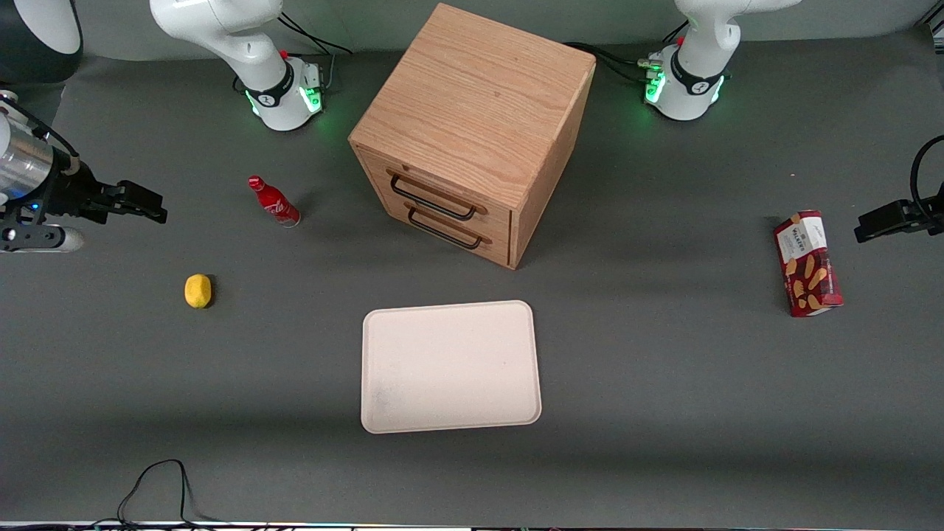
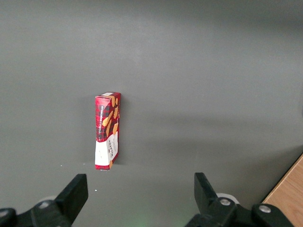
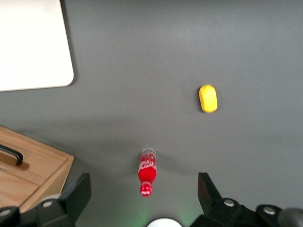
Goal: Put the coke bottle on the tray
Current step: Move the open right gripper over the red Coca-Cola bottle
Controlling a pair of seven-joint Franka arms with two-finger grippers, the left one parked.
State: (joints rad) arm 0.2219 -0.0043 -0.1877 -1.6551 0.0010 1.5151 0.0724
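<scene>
The coke bottle (image 1: 273, 202), small, slim and red with a red cap and white script, stands upright on the grey table beside the wooden drawer cabinet, toward the working arm's end. It also shows in the right wrist view (image 3: 147, 172), below and between my fingers. The tray (image 1: 450, 366), cream-white with a low rim, lies flat nearer the front camera than the cabinet; its corner shows in the right wrist view (image 3: 33, 47). My gripper (image 1: 144, 203) hovers high above the table at the working arm's end, well apart from the bottle, open and empty.
A wooden drawer cabinet (image 1: 472, 133) with two black handles stands mid-table. A yellow lemon (image 1: 198, 290) lies nearer the front camera than the bottle. A red snack box (image 1: 807, 263) lies toward the parked arm's end. A black cable (image 1: 155, 487) loops at the table's front edge.
</scene>
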